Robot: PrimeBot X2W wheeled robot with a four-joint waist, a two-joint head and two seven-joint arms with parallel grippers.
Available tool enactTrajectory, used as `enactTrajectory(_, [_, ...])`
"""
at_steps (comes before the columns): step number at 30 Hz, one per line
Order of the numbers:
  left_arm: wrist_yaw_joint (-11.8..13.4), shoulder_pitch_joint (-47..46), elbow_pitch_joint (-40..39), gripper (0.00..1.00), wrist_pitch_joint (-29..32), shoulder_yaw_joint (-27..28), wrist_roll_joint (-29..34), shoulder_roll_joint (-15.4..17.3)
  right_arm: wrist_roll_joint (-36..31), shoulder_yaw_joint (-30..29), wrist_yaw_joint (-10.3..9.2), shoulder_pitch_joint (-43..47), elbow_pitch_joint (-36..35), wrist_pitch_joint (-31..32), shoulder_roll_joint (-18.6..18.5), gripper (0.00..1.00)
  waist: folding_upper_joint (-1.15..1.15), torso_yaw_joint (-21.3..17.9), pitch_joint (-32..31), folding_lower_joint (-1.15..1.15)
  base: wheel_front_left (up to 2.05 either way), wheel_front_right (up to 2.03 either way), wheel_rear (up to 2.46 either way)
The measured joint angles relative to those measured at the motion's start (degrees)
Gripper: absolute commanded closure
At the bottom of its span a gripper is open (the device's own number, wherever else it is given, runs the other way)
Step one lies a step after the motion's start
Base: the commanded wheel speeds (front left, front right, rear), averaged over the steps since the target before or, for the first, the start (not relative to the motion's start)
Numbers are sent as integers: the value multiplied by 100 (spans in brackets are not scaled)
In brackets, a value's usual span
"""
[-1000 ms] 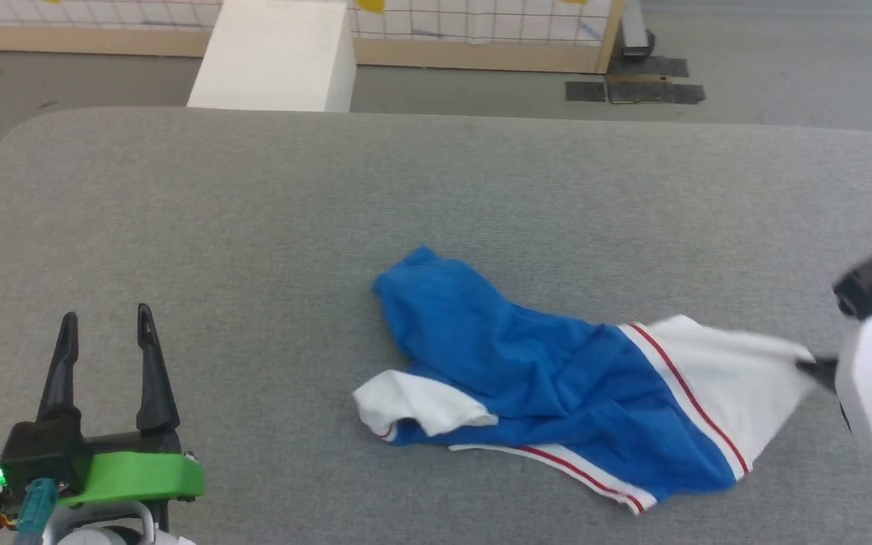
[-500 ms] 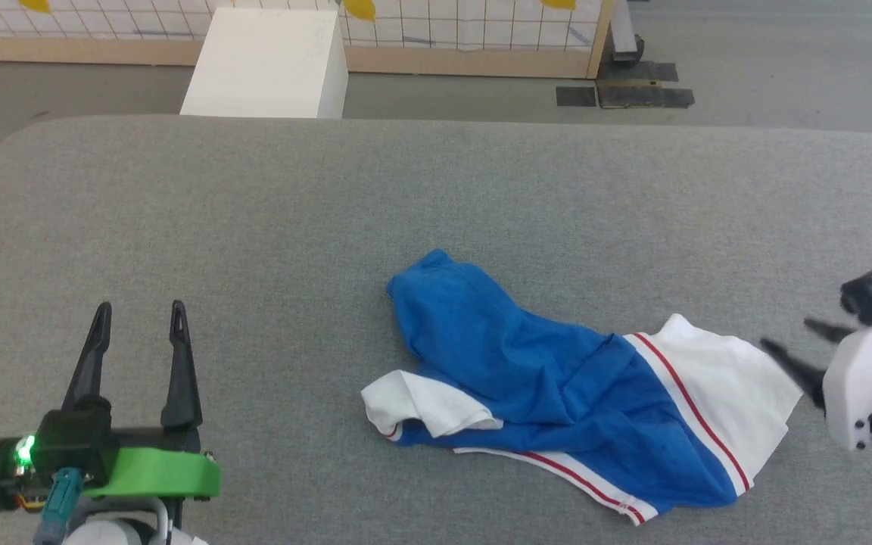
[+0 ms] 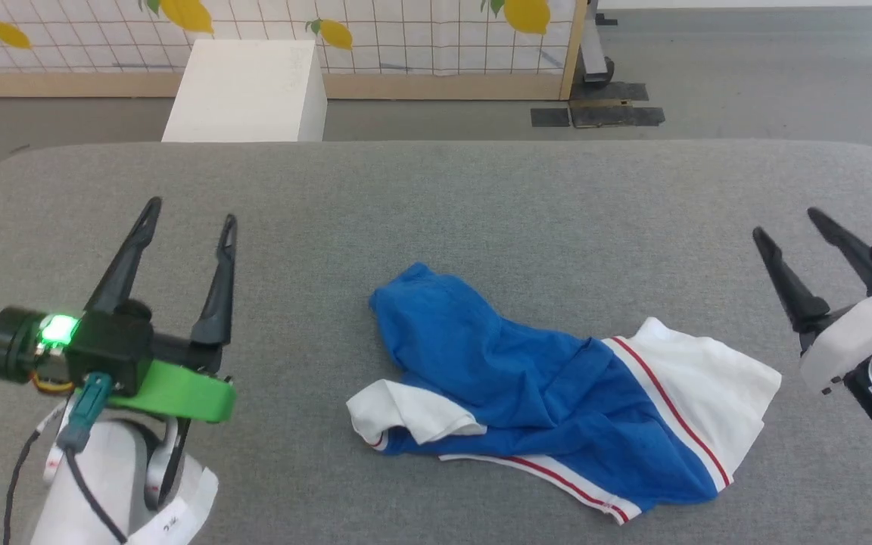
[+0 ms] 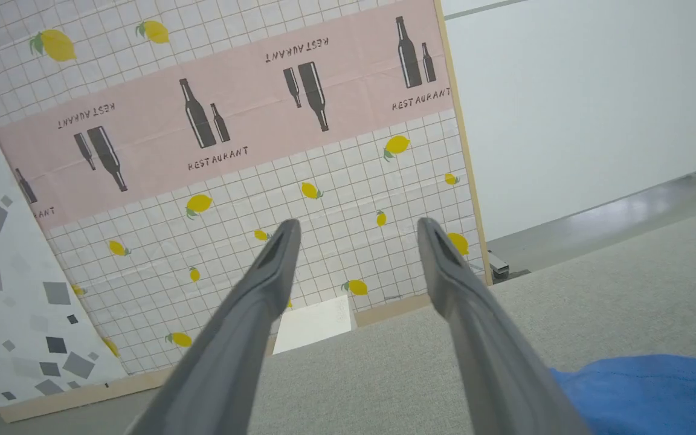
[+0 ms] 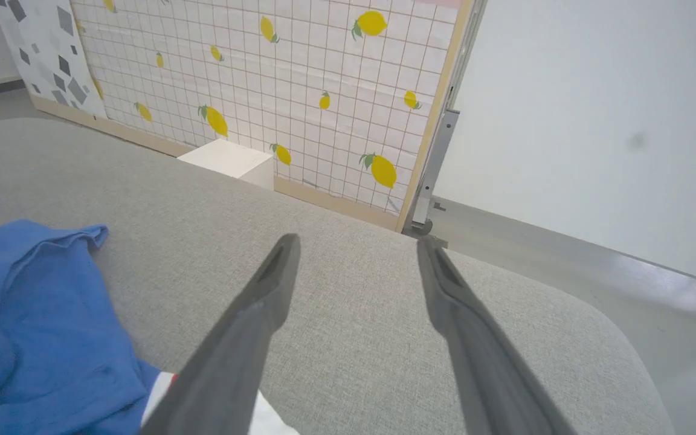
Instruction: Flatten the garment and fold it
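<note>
The shirt (image 3: 527, 378) lies crumpled on the grey padded table (image 3: 436, 189), a little right of the middle and towards the robot's edge. Its blue body is bunched in soft folds. A white sleeve (image 3: 413, 412) curls under at the left end, and a white part edged with a red stripe spreads flatter at the right end. How the layers lie beneath the folds cannot be made out.

The left gripper (image 3: 192, 212) hangs above the table well left of the shirt, its two dark fingers spread and touching nothing. The right gripper (image 3: 786, 223) is near the shirt's white end but apart from it, fingers likewise spread wide. Its body is cut off by the right edge of the head view. Bare grey cloth lies between each gripper and the shirt.

Beyond the table's far edge a white box (image 3: 247, 91) stands on the floor (image 3: 746, 76) against a tiled panel (image 3: 406, 30) printed with lemons. Dark mats (image 3: 595, 115) lie by the panel's right end. In the left wrist view the shirt's blue cloth is cut off at the lower right corner
</note>
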Motion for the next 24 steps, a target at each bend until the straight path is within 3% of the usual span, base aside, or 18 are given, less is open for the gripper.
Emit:
enactTrajectory(6, [-18,-615,593,0,47,-895,-288,524,-1282,-1701,0,983,-985,-68,894,0,0,-88,-1,0,0,0,0])
enactTrajectory(10, [-18,-1053,893,0,755,-1839,-906,1009,-1960,-2251,0,1657,-1730,-64,1440,0,0,-197,-9,0,0,0,0])
enactTrajectory(14, [-19,-1438,871,0,1967,-3025,-1870,1519,-2297,-2481,0,2047,-2256,132,1757,0,0,-290,-9,0,0,0,0])
enactTrajectory(19, [-24,-1836,308,0,3757,-4511,-3446,2298,-2442,-2586,0,2193,-2604,322,1906,0,0,-376,5,0,0,0,0])
enactTrajectory(24, [-25,-2378,-89,0,4545,-5414,-4396,2744,-2450,-2596,0,2196,-2725,391,1939,0,0,-437,33,0,0,0,0])
